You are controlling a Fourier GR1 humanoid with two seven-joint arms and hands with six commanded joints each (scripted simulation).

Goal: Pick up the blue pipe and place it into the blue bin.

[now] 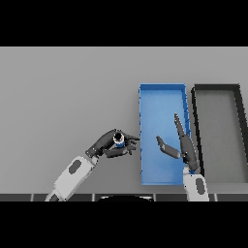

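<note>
Even, soft light, faint shadows

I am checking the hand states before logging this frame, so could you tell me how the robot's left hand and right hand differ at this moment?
The left hand is curled round the blue pipe; the right hand holds nothing, its fingers straight and its thumb spread. The left hand sits over the grey table, just left of the blue bin, while the right hand is over the bin's right side, beside the black bin. Both are dark hands on white and grey arms.
</note>
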